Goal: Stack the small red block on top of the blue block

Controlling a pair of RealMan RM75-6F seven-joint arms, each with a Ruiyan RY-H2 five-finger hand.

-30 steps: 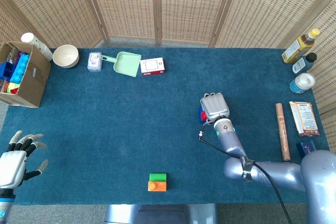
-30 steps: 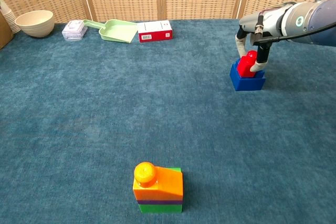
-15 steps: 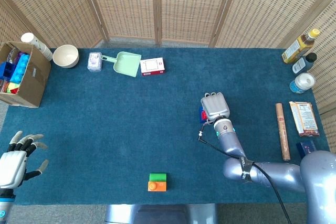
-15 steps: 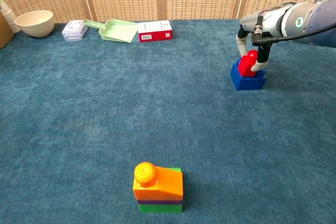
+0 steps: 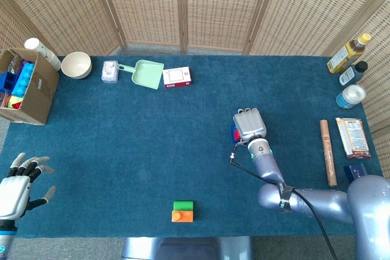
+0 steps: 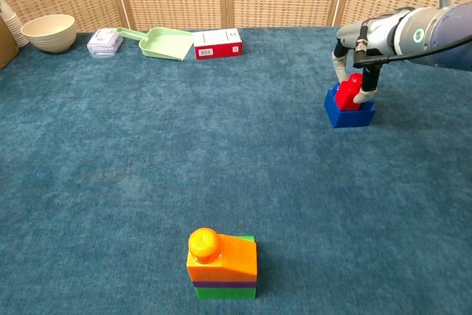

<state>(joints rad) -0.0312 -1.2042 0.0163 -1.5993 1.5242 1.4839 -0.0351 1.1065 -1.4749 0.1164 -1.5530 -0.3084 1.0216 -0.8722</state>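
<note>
a: blue carpeted table point(image 6: 147, 153), wicker screens behind. small red block point(image 6: 347, 92) sitting on blue block point(image 6: 349, 113), right of centre and short of the right edge. right hand point(image 6: 354, 71) pinching the red block from above, fingers point(image 6: 366, 86) down both sides. left hand point(image 5: 17, 188) spread wide, holding nothing, off the near-left corner.

b: seating judged close but unconfirmed; studs hidden under the hand in the head view. best to press straight down, then part the fingers slowly and lift vertically, so as not to drag the red block off or tip the pair.

a: room check. bare carpet all round the stack. orange and green block stack point(image 6: 222, 267) near the front edge, well apart. dustpan point(image 6: 166, 42) and red box point(image 6: 217, 43) along the far edge; wooden roller point(image 5: 328, 152) and packets by the right edge.

b: safest to retreat upward, then back toward the near-right corner; no sweep toward the right edge.
</note>
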